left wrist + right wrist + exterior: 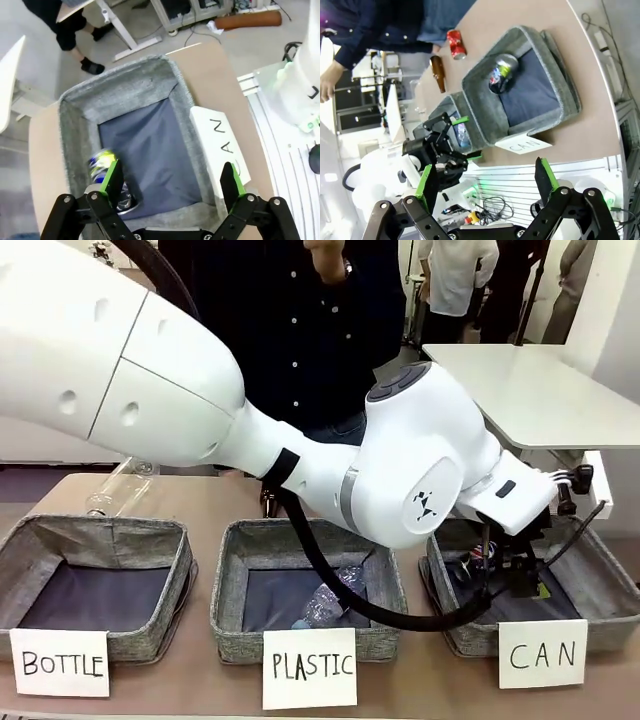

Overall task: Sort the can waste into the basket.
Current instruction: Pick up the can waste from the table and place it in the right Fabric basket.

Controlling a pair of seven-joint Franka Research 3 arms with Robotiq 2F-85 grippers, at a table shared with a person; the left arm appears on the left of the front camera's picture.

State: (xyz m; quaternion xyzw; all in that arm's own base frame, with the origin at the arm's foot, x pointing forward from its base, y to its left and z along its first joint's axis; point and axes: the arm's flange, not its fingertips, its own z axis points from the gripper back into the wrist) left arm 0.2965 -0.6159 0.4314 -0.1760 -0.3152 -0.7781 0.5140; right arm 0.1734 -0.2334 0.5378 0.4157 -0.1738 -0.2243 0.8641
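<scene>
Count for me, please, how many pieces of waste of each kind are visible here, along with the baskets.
Cans: 2 (silver-blue can in the CAN basket; red can on the table)
Clear plastic bottles: 2 (one in the PLASTIC basket, one on the table)
Brown glass bottle: 1
Baskets: 3 (CAN, PLASTIC, and the BOTTLE basket)
Total: 8

We see the basket [75, 125] at mid-frame in rough grey woven cloth, with smoother dark cloth inside. At lower left the silvery can [102, 162] gleams as dented glossy metal. The sign [220, 145] is matt white paper, and the table [210, 70] is matt brown and wood-like.
</scene>
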